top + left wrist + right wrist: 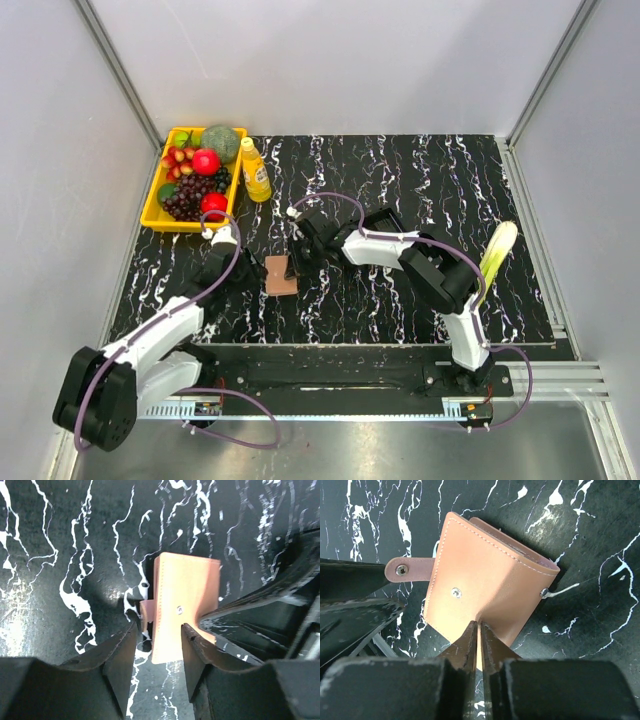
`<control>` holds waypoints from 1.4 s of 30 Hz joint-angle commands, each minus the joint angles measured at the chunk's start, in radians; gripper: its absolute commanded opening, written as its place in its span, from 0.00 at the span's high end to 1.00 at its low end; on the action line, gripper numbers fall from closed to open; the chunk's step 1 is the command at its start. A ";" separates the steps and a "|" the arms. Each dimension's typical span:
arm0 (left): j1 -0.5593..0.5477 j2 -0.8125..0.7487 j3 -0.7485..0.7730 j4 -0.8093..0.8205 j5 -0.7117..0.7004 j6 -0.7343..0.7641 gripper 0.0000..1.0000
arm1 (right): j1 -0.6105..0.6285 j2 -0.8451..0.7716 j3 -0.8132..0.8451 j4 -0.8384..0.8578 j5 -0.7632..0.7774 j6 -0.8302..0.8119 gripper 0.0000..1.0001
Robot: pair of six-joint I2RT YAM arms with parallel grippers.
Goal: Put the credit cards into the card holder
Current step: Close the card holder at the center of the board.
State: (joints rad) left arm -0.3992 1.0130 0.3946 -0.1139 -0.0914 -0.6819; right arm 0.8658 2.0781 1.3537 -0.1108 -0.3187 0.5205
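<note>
The black marbled table (400, 300) fills the middle of the top view. The left arm (150, 345) reaches in from 7 o'clock and the right arm (440, 275) bends in from 4 o'clock. They meet a little toward 8 o'clock of the table's centre.

A yellow tray (152, 205) of fruit sits at the table's 10 o'clock corner. A small orange bottle (255, 170) stands just at its 3 o'clock side. A pale green vegetable (498, 252) lies near the 3 o'clock edge, well apart from the rest.

The tan holder (281, 275) lies on the table between the two grippers, folded closed with its cover up.

In the left wrist view the left gripper (159, 626) has its jaws apart astride the holder's near end. One finger (192, 645) touches the holder's edge, and the other stands clear of it with bare table showing between.

In the right wrist view the right gripper (477, 625) has its jaws drawn to a thin slit. The tips sit on the holder's 6 o'clock edge and seem to pinch the cover there.

The snap tab (407, 570) sticks out at 9 o'clock, unfastened. A stud (456, 593) shows on the cover.
</note>
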 commanded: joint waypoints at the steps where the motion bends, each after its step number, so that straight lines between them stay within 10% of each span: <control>1: 0.016 -0.060 0.036 0.037 0.007 -0.015 0.55 | 0.015 0.022 0.001 -0.036 0.104 -0.017 0.90; 42: 0.036 0.176 0.021 0.240 0.107 -0.028 0.73 | 0.016 0.027 0.016 -0.036 0.063 -0.034 0.89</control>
State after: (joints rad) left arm -0.3676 1.1805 0.3904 0.0837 0.0307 -0.7326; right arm 0.8715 2.0781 1.3552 -0.1104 -0.3038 0.5194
